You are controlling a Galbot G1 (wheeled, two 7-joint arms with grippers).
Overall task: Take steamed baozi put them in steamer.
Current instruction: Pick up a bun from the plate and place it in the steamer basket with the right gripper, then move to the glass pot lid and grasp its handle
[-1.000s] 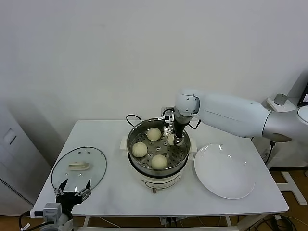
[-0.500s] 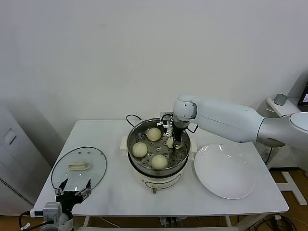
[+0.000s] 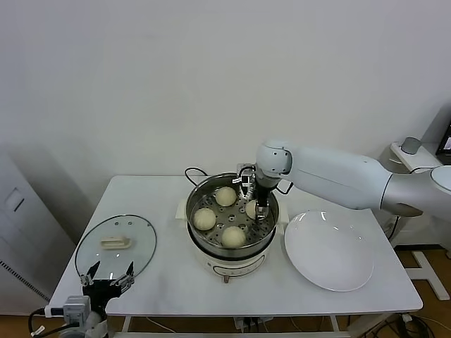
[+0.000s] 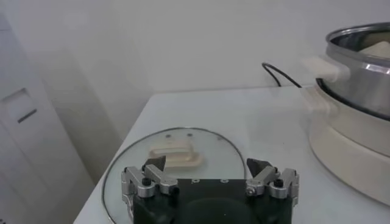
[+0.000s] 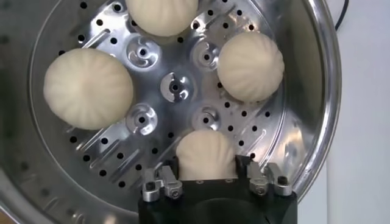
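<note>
The steamer (image 3: 199, 189) stands mid-table on its white base, and several baozi lie on its perforated floor (image 5: 174, 89). Three of them sit at the back (image 3: 225, 196), the left (image 3: 204, 218) and the front (image 3: 233, 236). Another baozi (image 5: 206, 155) rests on the floor at the right side, between the spread fingers of my right gripper (image 5: 210, 165), which reaches down into the basket (image 3: 259, 209) and is open. My left gripper (image 4: 207, 164) hangs open and empty off the table's near left corner (image 3: 107, 278), just over the lid's near edge.
A glass lid (image 3: 116, 243) with a cream handle lies on the table's left side. A bare white plate (image 3: 328, 250) lies to the right of the steamer. A black cord (image 3: 194, 172) runs behind the pot. The steamer's wall (image 4: 359, 67) shows in the left wrist view.
My right gripper has lowered the baozi onto the steamer floor at the right side and opened its jaws around it. The left arm has not moved.
</note>
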